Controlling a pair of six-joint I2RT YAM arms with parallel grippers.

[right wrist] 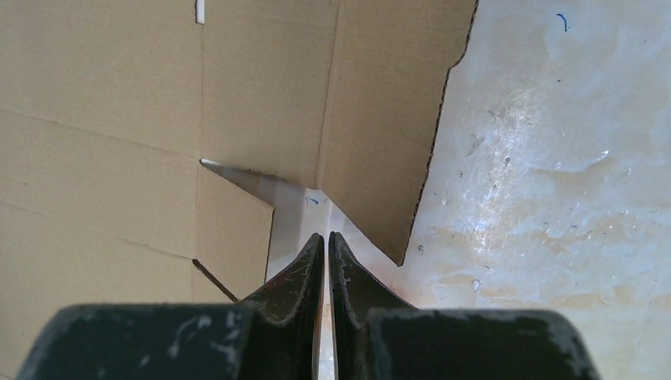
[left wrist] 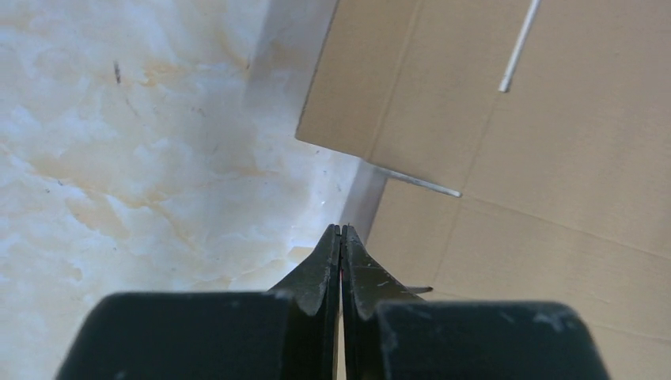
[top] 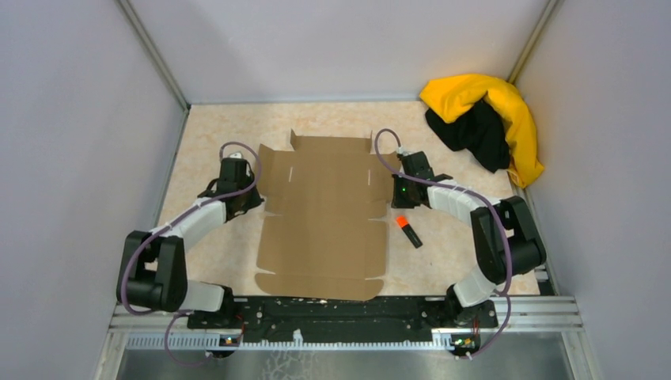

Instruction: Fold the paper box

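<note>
The paper box (top: 324, 222) lies as an unfolded sheet; every fold is left to do. The left gripper (left wrist: 341, 229) and right gripper (right wrist: 325, 236) flank its 2 sides, each pinched together on nothing.

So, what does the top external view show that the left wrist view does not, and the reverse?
Only top external: the heaped yellow-and-black cloth, the orange-and-black marker pen, the right robot arm. Only left wrist: a close view of the left tool's tips, shut together. Both: the flat brown die-cut cardboard sheet and the beige marbled tabletop.
</note>
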